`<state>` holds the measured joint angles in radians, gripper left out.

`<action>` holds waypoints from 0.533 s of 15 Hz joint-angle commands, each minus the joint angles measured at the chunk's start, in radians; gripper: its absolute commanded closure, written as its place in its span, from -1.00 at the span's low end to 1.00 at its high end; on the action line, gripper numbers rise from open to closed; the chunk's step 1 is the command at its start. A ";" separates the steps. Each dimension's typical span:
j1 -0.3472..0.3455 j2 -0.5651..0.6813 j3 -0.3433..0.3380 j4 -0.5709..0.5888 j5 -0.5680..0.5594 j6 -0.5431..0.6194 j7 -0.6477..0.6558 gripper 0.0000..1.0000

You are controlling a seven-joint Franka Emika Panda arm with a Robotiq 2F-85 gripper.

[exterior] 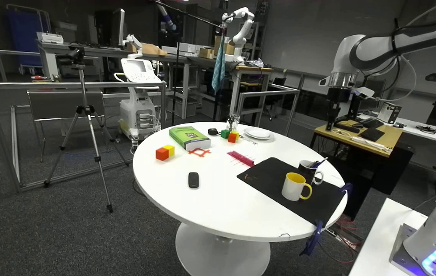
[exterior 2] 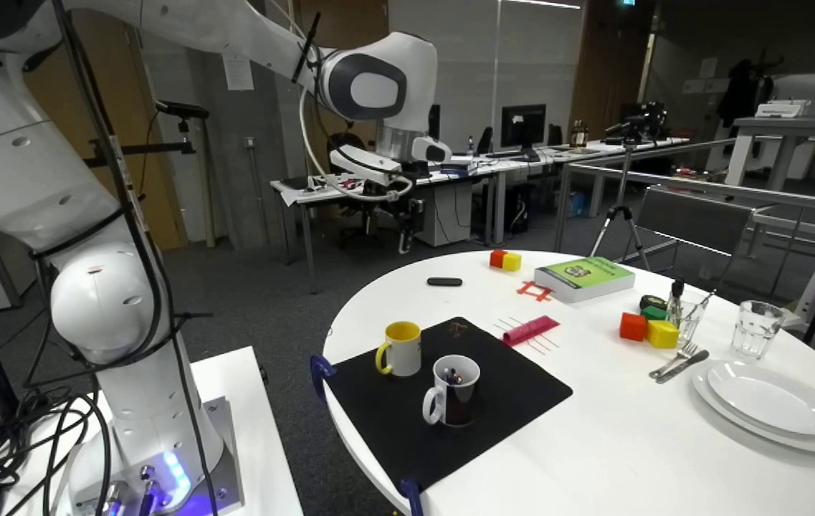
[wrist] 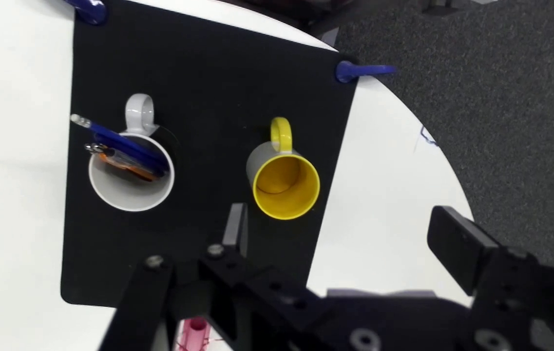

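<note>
Find the yellow mug (wrist: 287,190) near the middle of the wrist view, upright on the black mat (wrist: 208,87), with its handle toward the top of the frame. See the gripper (wrist: 339,229) at the bottom of that view, with fingers (wrist: 236,226) spread wide apart and, between them, part of the mat and the white table (wrist: 389,185). Hangs well above the table in both exterior views.

In the wrist view, note the black mug (wrist: 128,195) at left, full of pens (wrist: 121,145); blue clamps (wrist: 362,70) at the mat's upper corners; part of a pink strip (wrist: 194,336) at the bottom edge.

In an exterior view, see across the upper middle a black oblong (exterior 2: 444,282), two touching cubes (exterior 2: 512,261) and a green book (exterior 2: 585,278). Farther right, note a trio of cubes (exterior 2: 662,334), a glass (exterior 2: 755,330) and stacked plates (exterior 2: 773,398).

In an exterior view, see a tripod (exterior: 86,110) at left, with a white cart (exterior: 141,109) just right of it.
</note>
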<state>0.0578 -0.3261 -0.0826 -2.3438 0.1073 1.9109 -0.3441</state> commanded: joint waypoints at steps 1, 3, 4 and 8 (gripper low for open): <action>-0.029 0.095 -0.007 0.067 -0.078 0.012 -0.062 -1.00; -0.036 0.151 -0.011 0.089 -0.116 0.055 -0.101 -1.00; -0.041 0.176 -0.010 0.100 -0.132 0.082 -0.106 -1.00; -0.056 0.297 -0.009 0.160 -0.154 0.180 -0.142 -1.00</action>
<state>0.0215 -0.1237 -0.0956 -2.2587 -0.0237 2.0552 -0.4432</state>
